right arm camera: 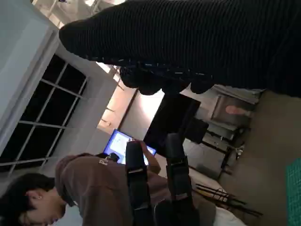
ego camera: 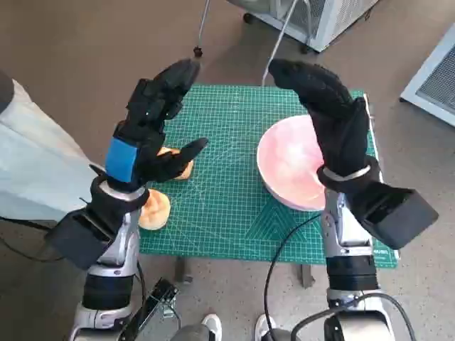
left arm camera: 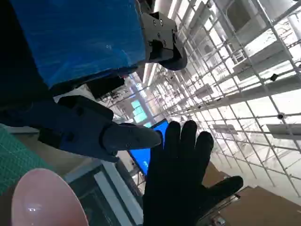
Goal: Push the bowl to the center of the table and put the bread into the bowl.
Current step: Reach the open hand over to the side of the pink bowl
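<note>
A pink bowl (ego camera: 290, 165) sits on the right side of the green cutting mat (ego camera: 227, 206); its rim also shows in the left wrist view (left arm camera: 42, 200). One bread roll (ego camera: 155, 210) lies at the mat's left edge and a second bread roll (ego camera: 185, 169) sits just behind my left hand. My left hand (ego camera: 146, 135) is raised above the mat's left half, fingers spread, holding nothing. My gloved right hand (ego camera: 334, 117) is raised over the bowl's far right rim, fingers extended and empty; the glove (left arm camera: 181, 179) also shows in the left wrist view.
A person in a brown top (right arm camera: 89, 188) sits nearby in the right wrist view. A pale trouser leg (ego camera: 32, 163) shows at the left of the table. White equipment (ego camera: 313, 18) stands on the floor beyond the table.
</note>
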Robot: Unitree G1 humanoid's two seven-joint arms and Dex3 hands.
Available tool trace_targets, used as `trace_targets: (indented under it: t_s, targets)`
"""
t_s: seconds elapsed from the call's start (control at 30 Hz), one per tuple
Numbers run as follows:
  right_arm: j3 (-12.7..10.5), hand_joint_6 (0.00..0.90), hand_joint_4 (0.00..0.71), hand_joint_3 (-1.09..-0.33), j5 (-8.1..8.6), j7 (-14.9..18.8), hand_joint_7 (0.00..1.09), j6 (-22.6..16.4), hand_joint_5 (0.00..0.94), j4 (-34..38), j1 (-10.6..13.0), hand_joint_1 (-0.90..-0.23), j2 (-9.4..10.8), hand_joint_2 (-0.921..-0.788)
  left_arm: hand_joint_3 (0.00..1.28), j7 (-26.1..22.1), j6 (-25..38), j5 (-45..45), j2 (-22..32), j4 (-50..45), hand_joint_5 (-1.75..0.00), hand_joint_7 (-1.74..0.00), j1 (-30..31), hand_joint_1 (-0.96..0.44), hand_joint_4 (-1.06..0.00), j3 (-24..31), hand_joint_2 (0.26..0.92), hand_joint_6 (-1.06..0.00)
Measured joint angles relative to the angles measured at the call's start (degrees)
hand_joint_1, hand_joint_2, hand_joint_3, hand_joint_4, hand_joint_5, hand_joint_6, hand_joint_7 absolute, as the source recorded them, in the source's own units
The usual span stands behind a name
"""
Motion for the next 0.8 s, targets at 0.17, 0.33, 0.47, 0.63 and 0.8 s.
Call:
trace_targets:
  t_s: [0.17,0.33,0.47,0.63,0.8]
  targets:
    - [0.0,-0.001,0.221,-0.735,0.07,0.1,0.69,0.0,0.056,-0.1,0.0,-0.645,0.0,-0.921,0.29,0.0,0.0,0.1,0.0,0.5,0.00,-0.49,-0.4,-0.41,-0.31,0.0,0.921,-0.14]
    - [0.0,-0.001,0.221,-0.735,0.20,0.5,0.69,0.0,0.056,-0.2,0.0,-0.642,0.0,-0.921,0.29,0.0,0.0,0.4,0.0,1.0,0.00,-0.49,-1.0,-0.41,-0.31,-0.1,0.921,-0.14]
    - [0.0,-0.001,0.220,-0.735,0.27,0.8,0.69,0.0,0.055,-0.2,0.0,-0.637,0.0,-0.921,0.29,0.0,-0.1,0.7,0.0,1.4,0.00,-0.49,-1.4,-0.41,-0.31,-0.1,0.921,-0.14]
    - [-0.1,-0.001,0.221,-0.735,0.46,0.9,0.69,0.1,0.055,-0.2,0.0,-0.631,0.0,-0.921,0.29,0.0,-0.7,1.0,0.0,2.1,0.00,-0.50,-1.7,-0.41,-0.31,-0.1,0.921,-0.14]
    - [-0.1,-0.001,0.222,-0.734,0.46,1.0,0.70,0.1,0.055,-0.3,0.0,-0.627,-0.1,-0.921,0.29,0.0,-1.1,1.1,0.0,3.1,0.00,-0.50,-2.1,-0.40,-0.31,-0.1,0.921,-0.14]
